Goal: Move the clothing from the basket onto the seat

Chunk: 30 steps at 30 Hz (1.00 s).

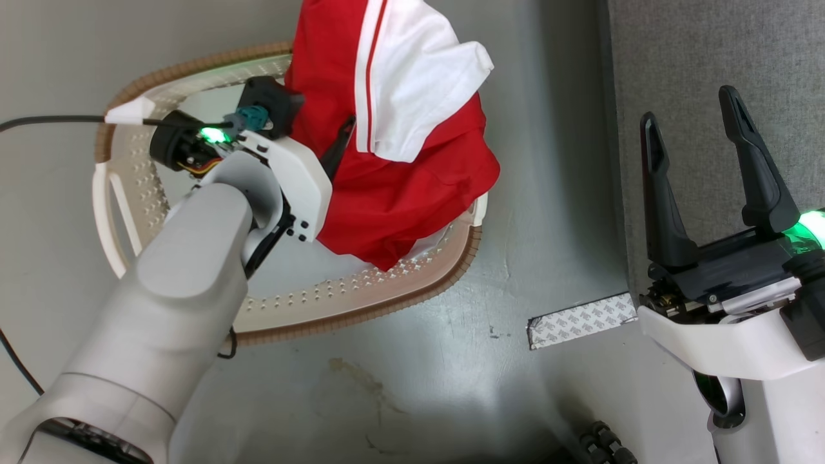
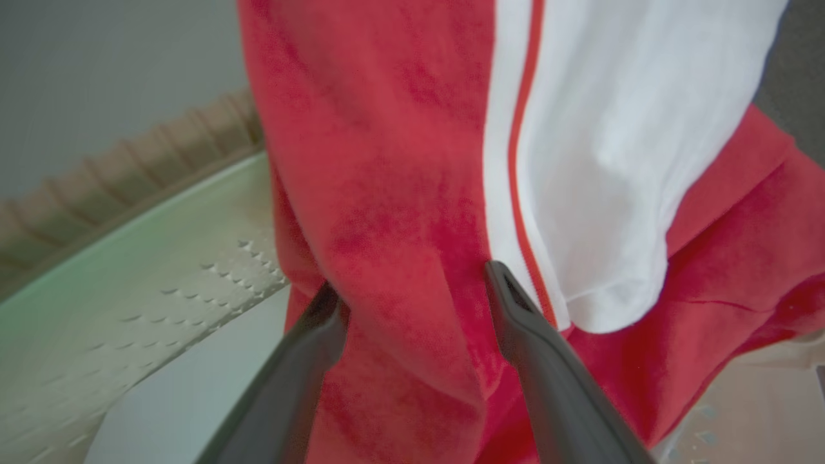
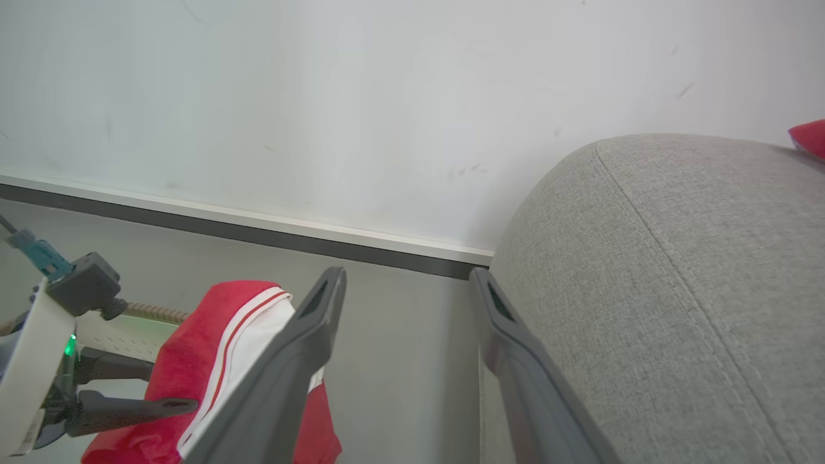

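Dark fingers of your left gripper (image 2: 411, 283) are standing spread around a red fold of the clothing (image 2: 387, 161); you're wanting them deeper before pinching. That heap is lying across the basket (image 1: 335, 293), the seat (image 1: 709, 51) waiting rightward.

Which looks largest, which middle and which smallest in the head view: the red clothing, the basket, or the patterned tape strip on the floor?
1. The basket, though the left arm hides part of it.
2. The clothing, cut off at the top edge.
3. The tape strip, clearly smallest.
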Motion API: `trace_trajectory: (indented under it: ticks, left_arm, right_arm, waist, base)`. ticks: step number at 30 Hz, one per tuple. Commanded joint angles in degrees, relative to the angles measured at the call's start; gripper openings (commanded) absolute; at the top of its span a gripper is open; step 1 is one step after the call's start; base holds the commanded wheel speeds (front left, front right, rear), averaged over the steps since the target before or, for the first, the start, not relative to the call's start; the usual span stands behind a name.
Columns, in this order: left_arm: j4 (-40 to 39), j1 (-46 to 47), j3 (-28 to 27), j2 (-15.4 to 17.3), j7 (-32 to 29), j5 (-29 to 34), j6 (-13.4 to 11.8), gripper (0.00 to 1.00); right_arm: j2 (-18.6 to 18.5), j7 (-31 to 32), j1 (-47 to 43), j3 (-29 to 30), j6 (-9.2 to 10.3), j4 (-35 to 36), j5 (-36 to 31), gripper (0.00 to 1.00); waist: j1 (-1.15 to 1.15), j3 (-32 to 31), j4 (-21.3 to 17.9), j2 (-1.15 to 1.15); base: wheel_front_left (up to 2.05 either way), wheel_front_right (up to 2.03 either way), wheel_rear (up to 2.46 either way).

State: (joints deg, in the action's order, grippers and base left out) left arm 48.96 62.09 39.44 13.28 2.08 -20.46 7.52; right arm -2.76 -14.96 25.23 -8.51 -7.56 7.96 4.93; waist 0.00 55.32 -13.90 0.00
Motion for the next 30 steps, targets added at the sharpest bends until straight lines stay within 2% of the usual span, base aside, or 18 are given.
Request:
trace_trajectory:
  ticks: [1, 2, 3, 4, 9, 15, 22, 30]
  left_arm:
    - [0.5, 0.6, 0.4, 0.0, 0.8, -0.6, 0.0, 1.0]
    - [0.7, 0.9, 0.8, -0.1, 1.1, -0.7, 0.0, 0.87]
    - [0.6, 1.3, 1.3, 0.0, 1.8, -0.5, 0.0, 0.41]
    - [0.9, 1.4, 1.6, 0.1, 2.1, -0.7, 0.0, 0.0]
    - [1.1, 0.8, 4.1, -0.1, 4.0, -2.7, 0.0, 0.0]
    - [-0.6, -1.7, 8.0, 0.5, 6.0, -6.9, 0.0, 0.0]
    - [-6.7, -5.7, 13.2, 1.0, 8.5, -12.5, 0.0, 0.0]
    - [-14.6, -12.2, 15.3, 1.6, 9.9, -18.6, 0.0, 0.0]
  right_arm:
    - [-0.1, -0.2, 0.1, 0.3, 0.15, 0.4, -0.2, 1.0]
    - [-0.1, -0.2, 0.0, 0.3, 0.15, 0.4, -0.1, 1.0]
    - [-0.1, -0.2, -0.1, 0.2, 0.15, 0.5, 0.0, 1.0]
    - [-0.1, -0.2, -0.3, 0.2, 0.15, 0.5, 0.1, 1.0]
    - [-0.1, -0.2, -0.5, 0.3, 0.15, 0.0, 0.6, 1.0]
    - [-0.1, -0.2, -1.6, 1.1, 0.15, -1.1, 1.1, 1.0]
    - [-0.1, -0.2, -4.0, 3.9, 0.15, -3.1, -0.1, 1.0]
    - [-0.1, -0.2, -7.5, 5.7, 0.15, -5.9, -1.1, 1.0]
  waist:
    - [0.0, 0.1, -0.2, 0.0]
    - [0.0, 0.2, -0.3, 0.0]
    - [0.0, 0.3, -0.4, 0.0]
    - [0.0, 0.3, -0.5, 0.0]
    - [0.0, -0.4, -0.7, 0.0]
    - [0.0, -4.7, 0.7, 0.0]
    - [0.0, -12.6, 4.8, 0.0]
    - [0.0, -24.1, 8.4, 0.0]
  base:
    - [0.0, 0.0, 0.0]
    - [0.0, 0.0, 0.0]
    - [0.0, 0.0, 0.0]
    - [0.0, 0.0, 0.0]
    - [0.0, 0.0, 0.0]
    - [0.0, 0.0, 0.0]
    - [0.0, 0.0, 0.0]
    - [0.0, 0.0, 0.0]
